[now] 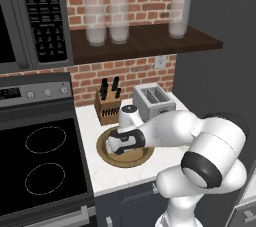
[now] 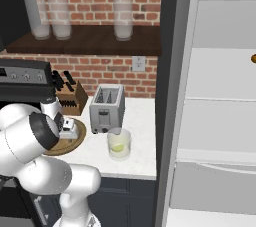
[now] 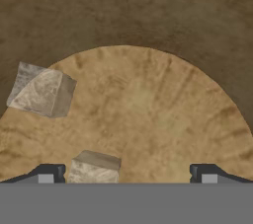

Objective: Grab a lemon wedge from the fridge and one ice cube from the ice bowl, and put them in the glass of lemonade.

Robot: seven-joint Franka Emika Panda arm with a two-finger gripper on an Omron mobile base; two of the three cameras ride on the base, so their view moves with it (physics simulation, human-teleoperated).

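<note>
The arm reaches leftward across the white counter (image 1: 112,173) and lowers its gripper (image 3: 127,171) into the ice bowl (image 1: 107,157), a wide, shallow bowl of tan-brown wood lying in front of the knife block (image 1: 108,106) and beside the toaster (image 1: 153,99). In the hand view the fingers (image 3: 49,172) stand spread wide apart over the bowl's pale wooden floor and pinch nothing. One ice cube (image 3: 94,168) lies just inside the left fingertip, between the two tips but nearer that one; whether it touches the tip cannot be told. A second ice cube (image 3: 40,90) rests farther up on the bowl floor, well apart from both tips. In the right base view the glass of lemonade (image 2: 119,144) stands on the counter in front of the toaster, near the counter's front edge, with a yellow-green lemon wedge (image 2: 117,147) showing inside it. The fridge (image 2: 220,111) stands open to the right of the counter, its pale shelves exposed, a small orange item (image 2: 253,59) on an upper shelf. Three frosted glasses (image 1: 110,18) stand on the dark shelf above.
</note>
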